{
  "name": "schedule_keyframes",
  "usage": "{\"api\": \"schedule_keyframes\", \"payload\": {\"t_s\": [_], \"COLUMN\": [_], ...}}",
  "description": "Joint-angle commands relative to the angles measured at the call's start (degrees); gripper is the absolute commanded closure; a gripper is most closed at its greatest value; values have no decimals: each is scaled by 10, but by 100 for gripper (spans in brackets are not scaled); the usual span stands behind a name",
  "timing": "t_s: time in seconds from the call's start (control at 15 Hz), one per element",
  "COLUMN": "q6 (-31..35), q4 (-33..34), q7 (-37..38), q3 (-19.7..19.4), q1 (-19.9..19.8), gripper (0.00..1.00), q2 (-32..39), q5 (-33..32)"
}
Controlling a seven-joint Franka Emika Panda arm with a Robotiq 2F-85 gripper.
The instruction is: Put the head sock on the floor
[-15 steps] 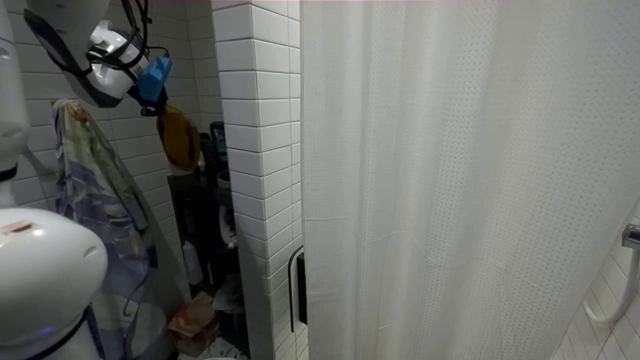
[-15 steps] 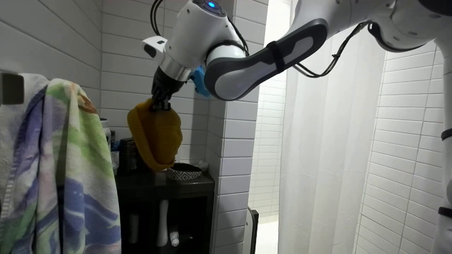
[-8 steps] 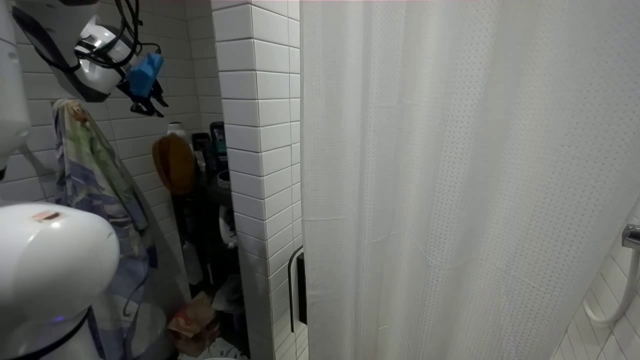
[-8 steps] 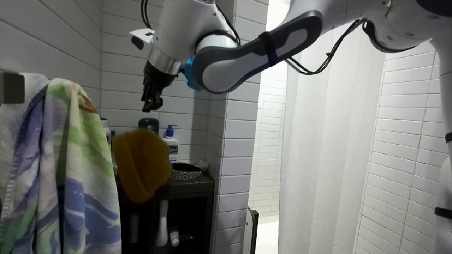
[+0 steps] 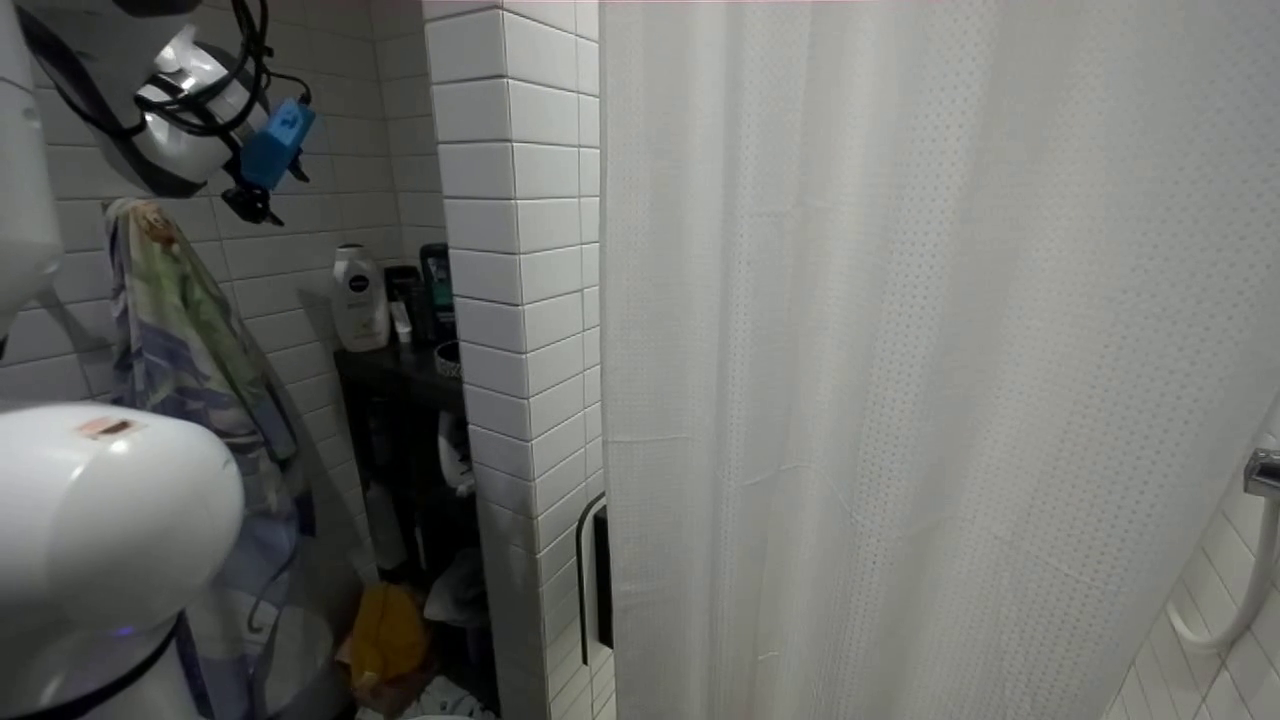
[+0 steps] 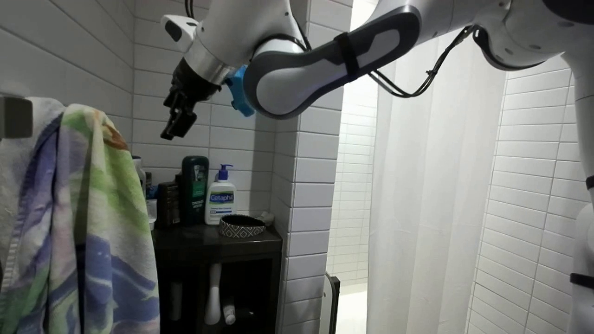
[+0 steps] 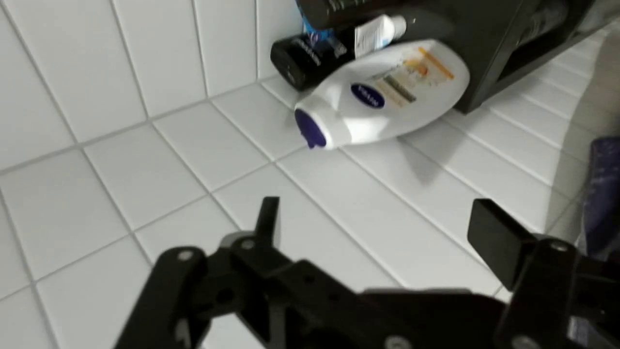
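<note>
The head sock, a mustard-yellow knit hat (image 5: 388, 632), shows low down in an exterior view, overlapping the brown paper bag beside the dark shelf. Whether it rests on the bag or on the floor, or is still dropping, I cannot tell. Neither the wrist view nor the towel-side exterior picture has it. High above, near the tiled wall, hangs my gripper (image 5: 281, 196), also visible over the shelf's bottles (image 6: 174, 124). In the wrist view the gripper (image 7: 377, 213) stands open, its black fingers wide apart with only white tiles behind the gap.
A dark shelf (image 6: 218, 248) carries a white Nivea bottle (image 7: 387, 94), a Cetaphil pump bottle (image 6: 221, 199), a green bottle (image 6: 194, 190) and a patterned bowl (image 6: 242, 227). A colourful towel (image 6: 106, 222) hangs nearby. A tiled pillar (image 5: 515, 250) and white curtain (image 5: 900, 350) stand beyond.
The jaws have opened and let go of the yellow hat, which has fallen from shelf height to beside the paper bag. The gripper has moved up and back toward the towel.
</note>
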Motion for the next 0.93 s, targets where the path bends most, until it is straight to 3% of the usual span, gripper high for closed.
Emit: {"api": "schedule_keyframes", "payload": {"t_s": [0.0,0.07,0.13,0.2,0.4,0.6,0.67,0.87], "q6": [126,164,198,237,354,453,409,416], "q4": [7,5,-52,-71,-128,-156,-86,-85], "q7": [-9,-14,-29,-37,-46,53,106,207], "q3": [-12,-12,25,40,136,215,271,340], "q1": [2,1,-30,-40,-92,-134,-156,-202], "gripper": [0,0,0,0,0,0,0,0], "q2": [22,29,-28,-37,-58,-64,-40,-63], "q5": [42,56,102,129,204,157,116,75]}}
